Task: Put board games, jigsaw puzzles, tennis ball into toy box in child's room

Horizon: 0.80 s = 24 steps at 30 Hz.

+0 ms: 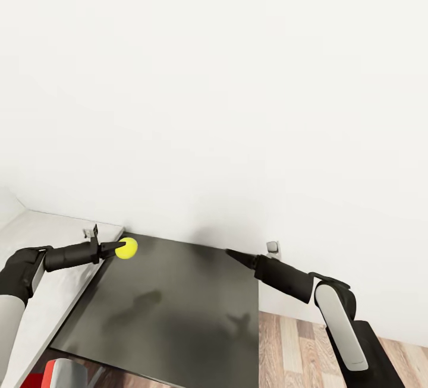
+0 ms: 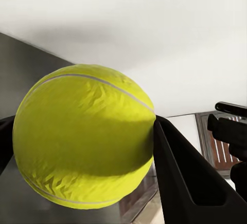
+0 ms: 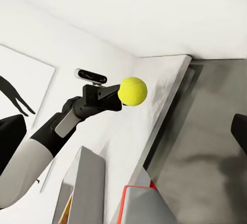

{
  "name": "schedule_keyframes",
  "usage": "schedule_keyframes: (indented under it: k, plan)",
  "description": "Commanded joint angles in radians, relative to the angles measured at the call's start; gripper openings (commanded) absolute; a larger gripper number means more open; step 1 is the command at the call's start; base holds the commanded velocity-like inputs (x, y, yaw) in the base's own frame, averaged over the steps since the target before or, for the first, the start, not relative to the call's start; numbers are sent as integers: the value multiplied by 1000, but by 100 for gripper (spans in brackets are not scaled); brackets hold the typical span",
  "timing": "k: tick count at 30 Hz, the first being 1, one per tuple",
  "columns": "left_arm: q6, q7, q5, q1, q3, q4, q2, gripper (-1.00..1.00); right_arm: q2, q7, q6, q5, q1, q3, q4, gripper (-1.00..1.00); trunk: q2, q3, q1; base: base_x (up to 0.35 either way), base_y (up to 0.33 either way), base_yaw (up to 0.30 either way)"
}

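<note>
— Left gripper (image 1: 119,249)?
— Clamping the tennis ball (image 1: 126,248) between 2 fingers (image 2: 190,183), holding it in the air over the far-left corner of the dark table (image 1: 178,311).
— Right gripper (image 1: 233,254)?
— Hovering over the table's far right side, fingers pressed together, gripping nothing.

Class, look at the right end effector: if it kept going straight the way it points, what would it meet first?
Probably the white wall behind the dark table; the right end effector points over the table toward it, though depth is unclear.

Yellow tennis ball (image 1: 126,248), seemingly dark-grey table (image 1: 178,311)
</note>
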Motion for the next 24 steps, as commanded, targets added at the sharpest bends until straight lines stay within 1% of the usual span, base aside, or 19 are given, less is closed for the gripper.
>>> schedule_keyframes:
  k: [1,10,11,12,15,17,20,24]
  plan:
    - [6,-9,-10,-1,4,0,-1,-100,0,3,3,2,-1,0,0,100,-2,-2,1,0,0,0]
    - [6,-9,-10,-1,5,0,-1,-100,-2,-2,4,1,-2,-1,3,100,-2,-2,1,0,0,0]
    - [6,-9,-10,-1,5,0,-1,-100,-2,-16,8,1,-2,-2,3,100,-2,-2,1,0,0,0]
    - [6,-9,-10,-1,5,0,-1,-100,-1,-45,13,0,-4,-2,4,100,-2,-2,1,0,0,0]
    - [6,-9,-10,-1,5,0,-1,-100,-1,-183,43,-13,-12,-2,4,100,-2,-2,1,0,0,0]
    - [6,-9,-9,0,5,0,-1,-100,1,-228,54,-27,-15,-2,4,100,-2,-2,1,0,0,0]
    - [6,-9,-9,-1,7,0,-1,-100,2,-263,61,-54,-16,3,3,100,-2,-2,1,0,0,0]
    - [6,-9,-9,-1,7,0,0,-100,2,-275,58,-64,-15,7,3,100,-2,-1,1,-17,0,0]
